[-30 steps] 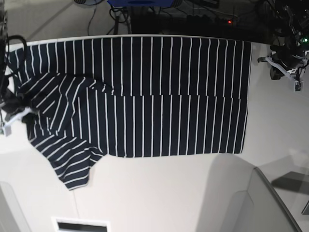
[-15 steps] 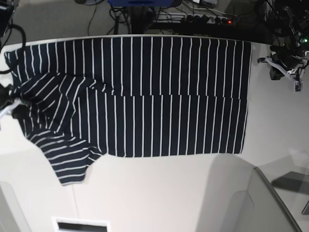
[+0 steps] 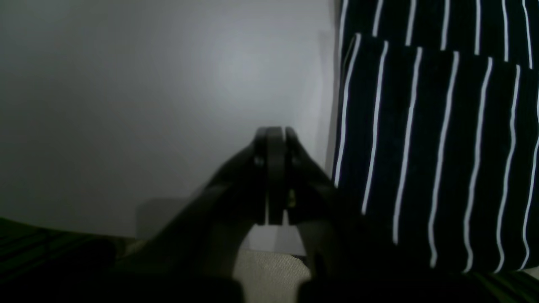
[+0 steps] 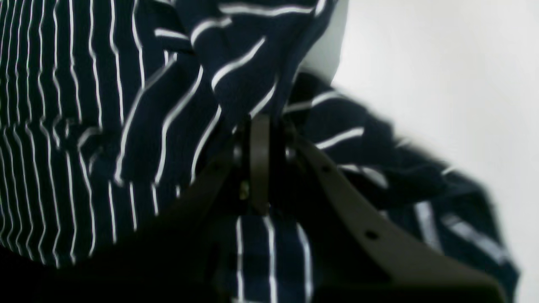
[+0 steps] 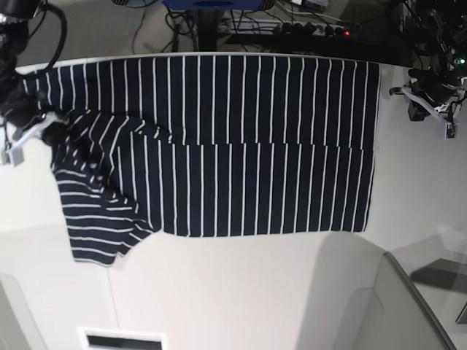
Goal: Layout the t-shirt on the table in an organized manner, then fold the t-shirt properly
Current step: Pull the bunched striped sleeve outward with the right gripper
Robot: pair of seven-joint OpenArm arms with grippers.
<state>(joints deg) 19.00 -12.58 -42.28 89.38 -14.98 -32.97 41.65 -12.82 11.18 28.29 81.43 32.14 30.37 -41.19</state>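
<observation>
- Right gripper (image 4: 260, 126) pinches the t-shirt (image 5: 241, 153) at the table's (image 5: 241, 292) left edge.
- Left gripper (image 3: 274, 139), jaws pressed together, hovers empty beside the shirt's right edge.

t-shirt (image 5: 241, 146): 1 | table (image 5: 241, 292): 1 | tool: 2

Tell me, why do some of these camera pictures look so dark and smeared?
Right wrist view: the t-shirt pinched in the right gripper smears at its right edge, likely from motion. Left wrist view: dim, the shut left gripper a soft dark shape against a pale glow on the table. Base view: sharpest, evenly lit, with soft shadows at lower right.
</observation>
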